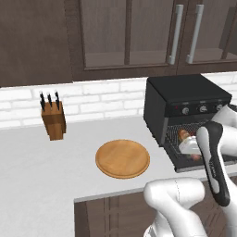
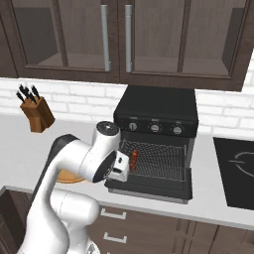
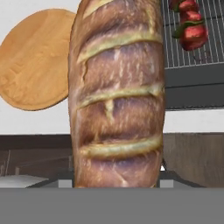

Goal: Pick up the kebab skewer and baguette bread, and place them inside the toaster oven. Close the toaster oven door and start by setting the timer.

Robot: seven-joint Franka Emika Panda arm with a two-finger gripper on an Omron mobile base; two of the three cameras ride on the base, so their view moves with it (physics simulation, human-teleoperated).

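My gripper (image 1: 186, 140) is shut on the baguette bread (image 1: 183, 134), a brown loaf with pale slashes. It holds the loaf just in front of the black toaster oven (image 1: 185, 97), over the left part of the lowered toaster oven door (image 2: 149, 191). From the right, the gripper (image 2: 130, 162) and the baguette bread (image 2: 134, 158) hang at the left edge of the wire rack (image 2: 161, 158). In the hand view the baguette bread (image 3: 118, 96) stands lengthwise between my fingertips. The kebab skewer (image 3: 190, 26), with red chunks, lies on the rack at the upper right.
A round wooden plate (image 1: 122, 159) lies bare on the white counter left of the oven. A knife block (image 1: 53, 118) stands by the tiled wall at the far left. A black cooktop (image 2: 238, 168) lies right of the oven. Dark cabinets hang above.
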